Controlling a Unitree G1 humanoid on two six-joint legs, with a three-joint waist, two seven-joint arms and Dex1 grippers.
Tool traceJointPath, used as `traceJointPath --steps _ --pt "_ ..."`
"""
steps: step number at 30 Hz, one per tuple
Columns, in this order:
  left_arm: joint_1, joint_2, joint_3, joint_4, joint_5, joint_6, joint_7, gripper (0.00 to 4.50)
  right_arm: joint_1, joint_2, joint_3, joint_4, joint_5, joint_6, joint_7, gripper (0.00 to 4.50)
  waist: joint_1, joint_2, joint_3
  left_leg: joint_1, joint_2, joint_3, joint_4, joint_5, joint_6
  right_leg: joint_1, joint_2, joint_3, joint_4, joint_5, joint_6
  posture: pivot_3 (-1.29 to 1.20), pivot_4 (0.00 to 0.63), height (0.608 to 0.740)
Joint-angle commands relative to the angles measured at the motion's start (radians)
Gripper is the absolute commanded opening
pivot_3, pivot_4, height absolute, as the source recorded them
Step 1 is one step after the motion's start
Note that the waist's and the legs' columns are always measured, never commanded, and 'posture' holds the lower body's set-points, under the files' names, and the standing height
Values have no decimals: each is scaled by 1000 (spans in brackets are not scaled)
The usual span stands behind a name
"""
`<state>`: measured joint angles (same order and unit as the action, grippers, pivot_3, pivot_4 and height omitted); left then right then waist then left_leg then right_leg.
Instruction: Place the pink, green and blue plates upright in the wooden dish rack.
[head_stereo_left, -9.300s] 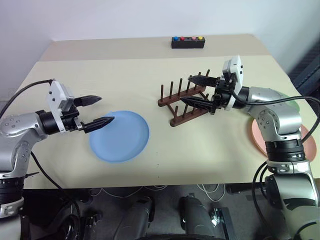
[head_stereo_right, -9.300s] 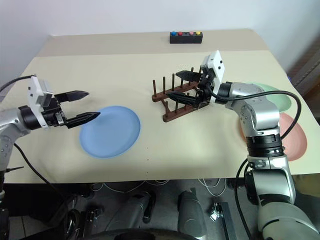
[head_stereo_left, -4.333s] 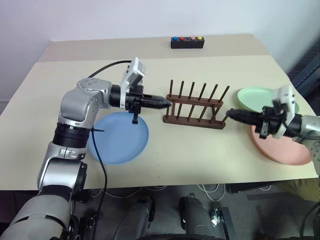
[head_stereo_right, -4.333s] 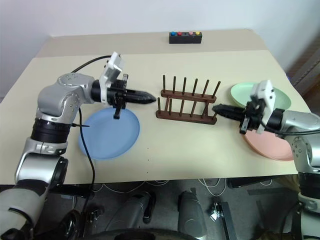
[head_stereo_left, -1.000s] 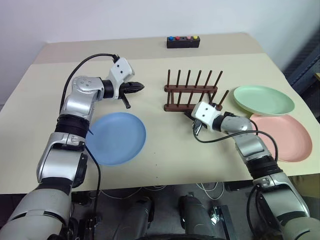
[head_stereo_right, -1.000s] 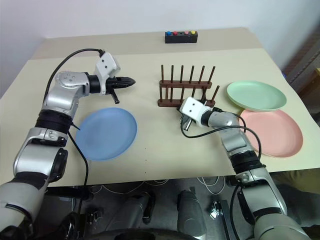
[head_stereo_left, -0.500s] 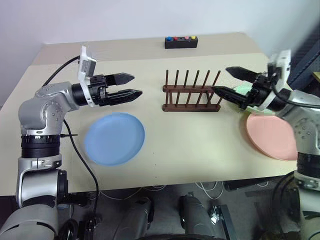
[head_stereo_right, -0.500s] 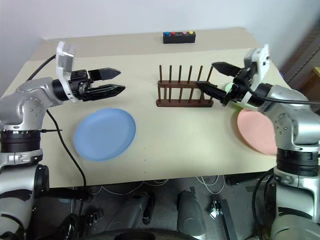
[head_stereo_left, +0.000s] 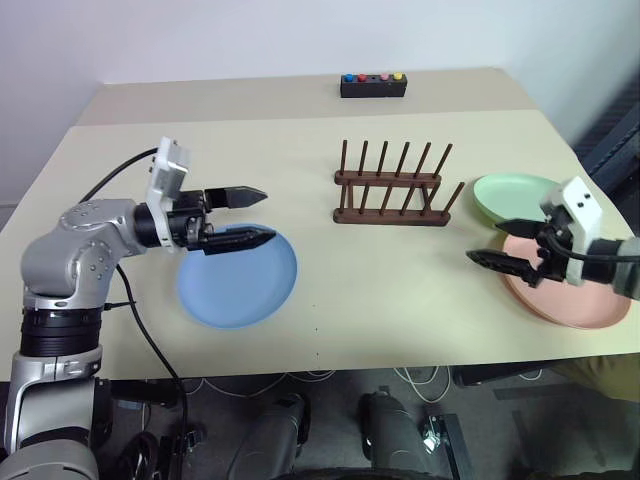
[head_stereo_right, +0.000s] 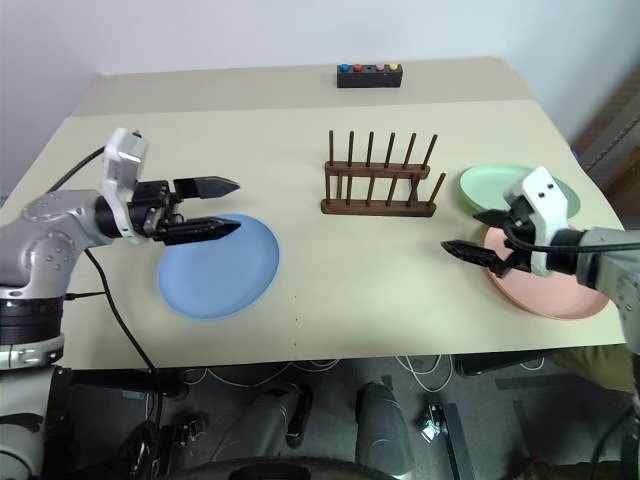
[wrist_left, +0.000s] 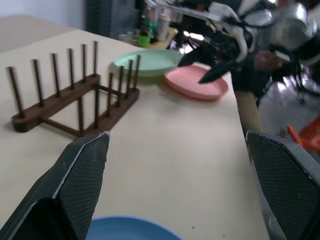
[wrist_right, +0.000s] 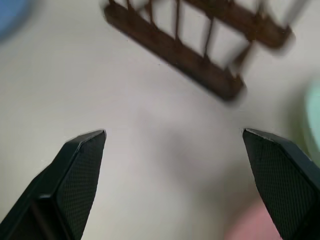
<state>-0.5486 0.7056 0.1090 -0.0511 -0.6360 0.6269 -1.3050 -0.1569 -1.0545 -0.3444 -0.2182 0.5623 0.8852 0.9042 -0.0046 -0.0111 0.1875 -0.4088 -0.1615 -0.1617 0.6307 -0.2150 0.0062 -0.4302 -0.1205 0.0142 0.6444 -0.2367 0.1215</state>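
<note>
Blue plate (head_stereo_left: 238, 277) lay flat left of the wooden rack (head_stereo_left: 391, 190), directly under the left claw (head_stereo_left: 257, 213), whose fingers stood apart and pointed level toward the rack. Right of the rack, still empty, the green plate (head_stereo_left: 515, 197) and pink plate (head_stereo_left: 575, 295) lay flat. The right claw (head_stereo_left: 495, 243), fingers apart and empty, hovered at the pink plate's near-rack edge, angled down.

1. Bare table (head_stereo_left: 400, 280) between blue plate (head_stereo_left: 238, 278) and pink plate (head_stereo_left: 565, 290): open passage
2. Wooden dish rack (head_stereo_left: 392, 188) stands empty mid-table, pegs upright, blocking low crossing
3. Green plate (head_stereo_left: 515, 198) overlaps pink, just right of rack
4. Black box (head_stereo_left: 373, 85) far back, well apart
</note>
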Motion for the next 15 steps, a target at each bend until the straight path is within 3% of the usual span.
traceJointPath --steps 1,11,14,15 --pt "7 -11 -33 -18 51 -130 -24 4500 68 -29 -92 -86 -4 35 -19 4442 -1 0 0 0 0 0 0 0 0 0 0 0 0 0 0 0 150 740" --pt "-33 -82 -127 42 137 -309 -39 4500 265 -39 -72 -119 -106 39 -82 4442 1 0 0 0 2 3 0 -1 2 2 1 1 -6 0 0 0 150 740" --pt "-31 -85 -131 34 131 -310 -39 4500 292 -53 -9 -62 -194 -31 -104 3596 5 0 0 0 2 3 0 -1 2 2 1 1 -7 0 0 0 150 740" --pt "-27 -84 -128 28 126 -306 -38 4500 279 -45 -9 -42 -194 -35 -107 3055 5 0 0 0 2 3 0 -1 2 2 1 1 -8 0 0 0 150 740"
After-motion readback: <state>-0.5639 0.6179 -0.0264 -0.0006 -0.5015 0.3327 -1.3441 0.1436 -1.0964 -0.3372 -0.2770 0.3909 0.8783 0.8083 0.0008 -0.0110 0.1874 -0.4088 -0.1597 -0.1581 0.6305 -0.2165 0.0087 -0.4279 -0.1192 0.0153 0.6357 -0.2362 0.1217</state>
